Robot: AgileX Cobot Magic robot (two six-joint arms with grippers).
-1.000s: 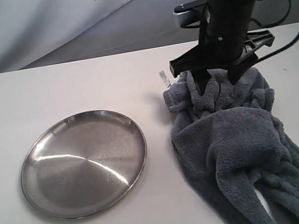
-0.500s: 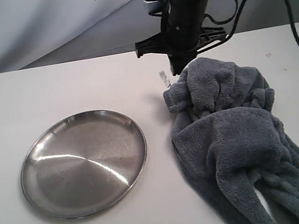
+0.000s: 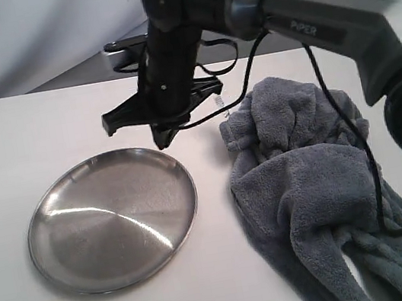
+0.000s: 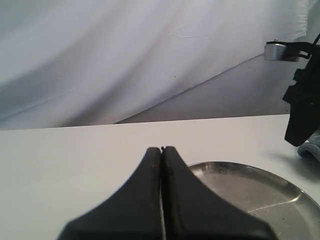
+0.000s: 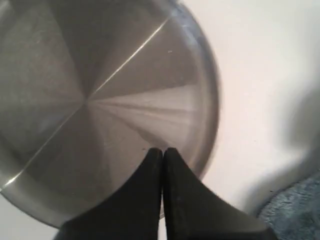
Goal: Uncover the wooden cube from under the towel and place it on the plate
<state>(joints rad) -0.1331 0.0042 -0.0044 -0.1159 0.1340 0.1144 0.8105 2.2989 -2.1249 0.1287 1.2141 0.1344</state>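
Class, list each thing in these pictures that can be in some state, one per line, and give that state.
Plate: lying flat, nothing on it.
Towel: crumpled in a heap beside the plate, not held.
Right gripper: shut, holding nothing, over the plate near its edge.
Left gripper: shut, holding nothing.
Wooden cube: not in view.

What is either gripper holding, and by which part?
Nothing. The right gripper is shut over the plate, fingers touching with nothing between them; the left gripper is shut and empty too.
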